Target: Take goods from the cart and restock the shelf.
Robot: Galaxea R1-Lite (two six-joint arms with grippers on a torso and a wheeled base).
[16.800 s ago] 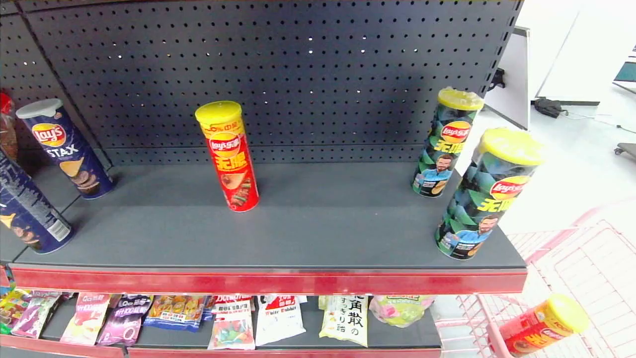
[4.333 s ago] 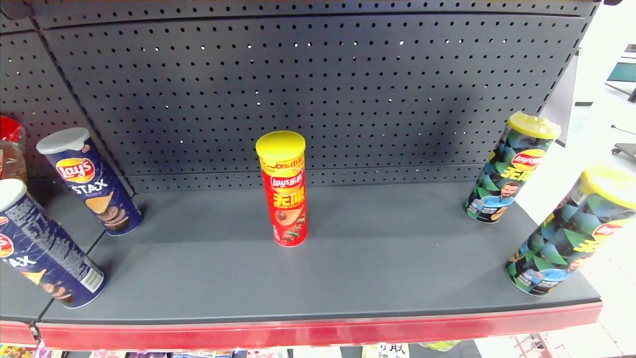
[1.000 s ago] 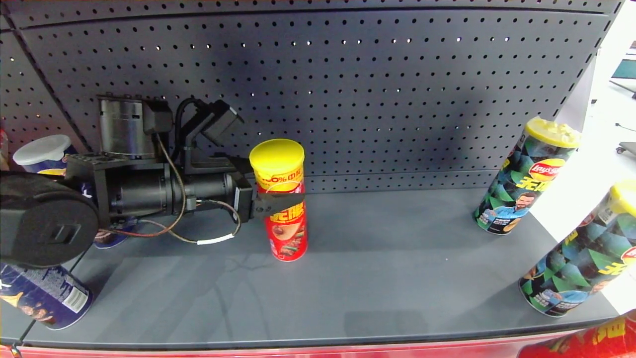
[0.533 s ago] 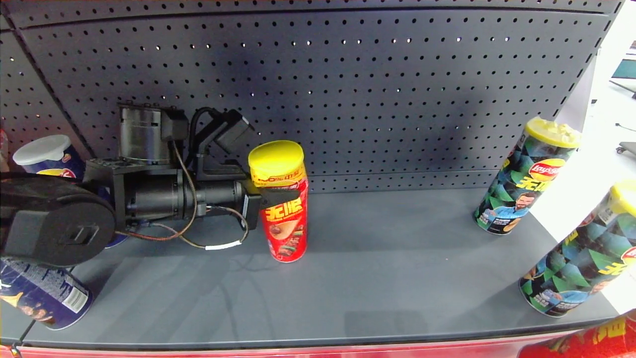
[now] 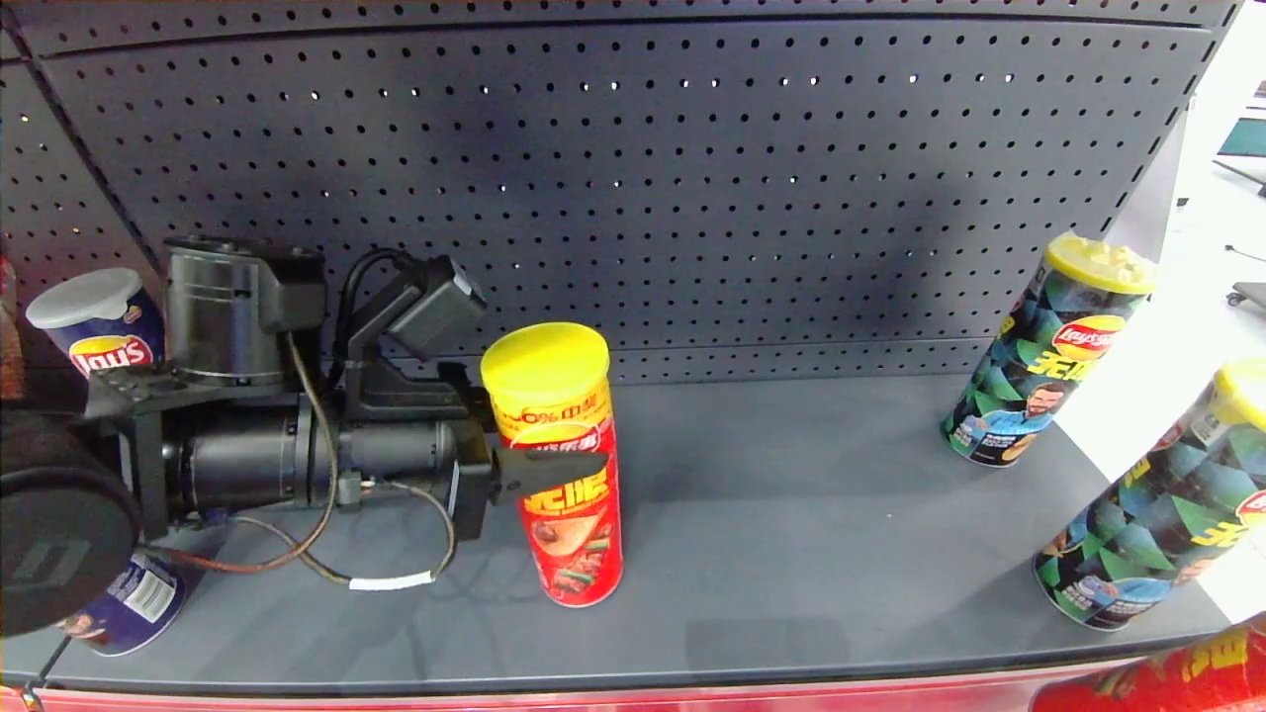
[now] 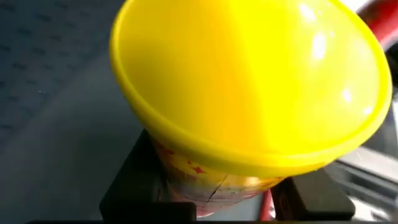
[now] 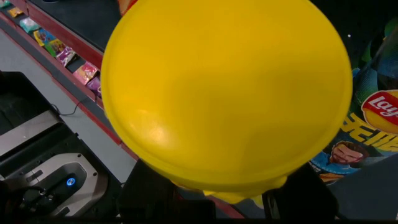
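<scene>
Left gripper (image 5: pixel 550 457) is dragging the red can (image 5: pixel 572 529) forward. Against half a second ago the can is sitting closer to the front lip of the shelf (image 5: pixel 791 554) and well off the pegboard (image 5: pixel 692 198), with the slight lean much as before.

I'm reading the can's long axis as near vertical, yellow lid up and base on the deck. The left arm is lying roughly level and coming in from the left side, fingers (image 5: pixel 554 463) clamped across the upper body just under the lid. Left wrist view is confirming it: lid (image 6: pixel 249 81) dead ahead, a dark pad (image 6: pixel 137 186) on each flank. So the left is gripping the can, not loose around it.

Right gripper (image 7: pixel 221 198) is carrying a second red can (image 7: pixel 227 93), fingers pinched on it below the lid. In the head view that can (image 5: pixel 1177 677) is poking in at the lower right corner, below and in front of the shelf lip.

I'm treating this as the key relation: the free deck is lying between the red can and the two green cans (image 5: pixel 1048 356) on the right, up and back-left from the right gripper. The left arm is nearer to it, but tied up. Blue cans (image 5: pixel 94 326) are sitting behind the left arm.

I'm guessing the next step is letting go on the left, then lifting the second can over the lip. The risk I'm watching is a knock to the front green can (image 5: pixel 1128 534).
</scene>
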